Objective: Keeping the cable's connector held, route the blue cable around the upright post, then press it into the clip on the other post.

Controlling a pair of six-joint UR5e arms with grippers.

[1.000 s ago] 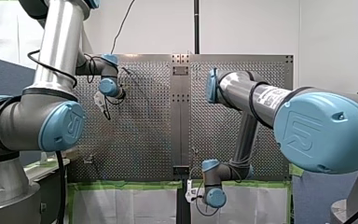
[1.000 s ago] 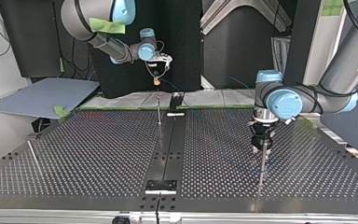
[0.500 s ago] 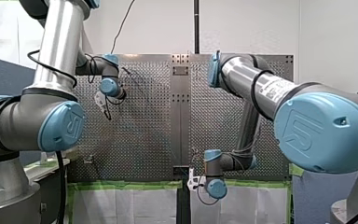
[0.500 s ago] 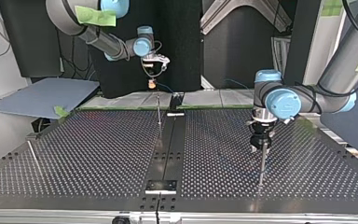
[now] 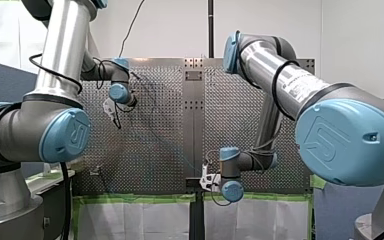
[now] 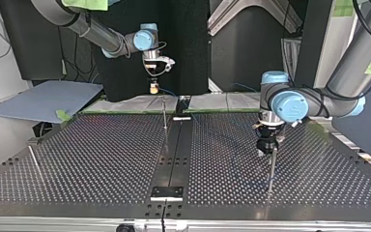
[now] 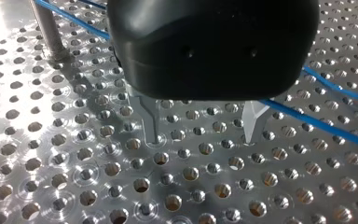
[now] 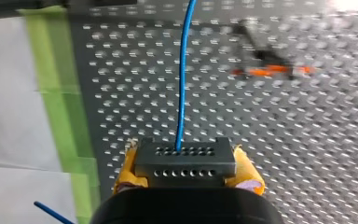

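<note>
In the right wrist view my right gripper (image 8: 185, 164) is shut on the black connector (image 8: 185, 158), yellow pads (image 8: 127, 173) on both sides. The blue cable (image 8: 182, 74) leaves the connector and runs ahead over the perforated plate. In the top view that gripper (image 6: 153, 88) hangs above the table's far edge, behind a thin post (image 6: 164, 115). My left gripper (image 7: 203, 133) is open, its metal fingertips just above the plate. The cable (image 7: 317, 122) lies on the plate behind its fingers, not between them. An upright post (image 7: 48, 31) stands beside it, also visible in the top view (image 6: 271, 169).
A blurred black piece with orange parts (image 8: 270, 70) stands on the plate ahead of my right gripper. Green tape (image 8: 58, 84) marks the table's edge there. A third thin post (image 6: 35, 162) stands at the top view's left. A dark centre strip (image 6: 174, 154) divides the table.
My right gripper has carried the connector upward in the front view, from below the table's near edge to over it, and leftward in the top view. My left gripper has hardly moved.
</note>
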